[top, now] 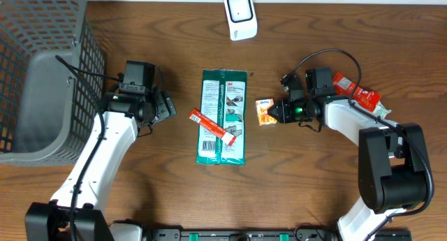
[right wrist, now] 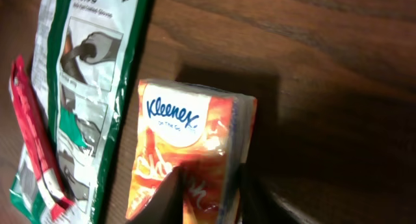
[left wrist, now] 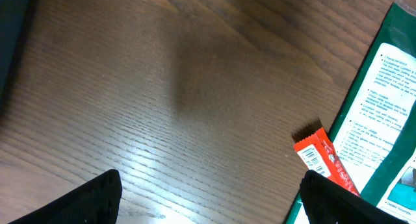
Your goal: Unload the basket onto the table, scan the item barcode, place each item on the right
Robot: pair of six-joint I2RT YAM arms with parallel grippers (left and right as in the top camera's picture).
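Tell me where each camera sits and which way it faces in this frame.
Overhead: fixed above the table, looking straight down; basket, scanner, green package, left arm and right arm show.
Left wrist: on the left arm, facing down at bare wood beside the red bar; open left claw fingertips at the bottom edge.
Right wrist: on the right arm, close over the Kleenex pack; right claw fingertips at it.
Shared: green package and red bar appear in all three views.
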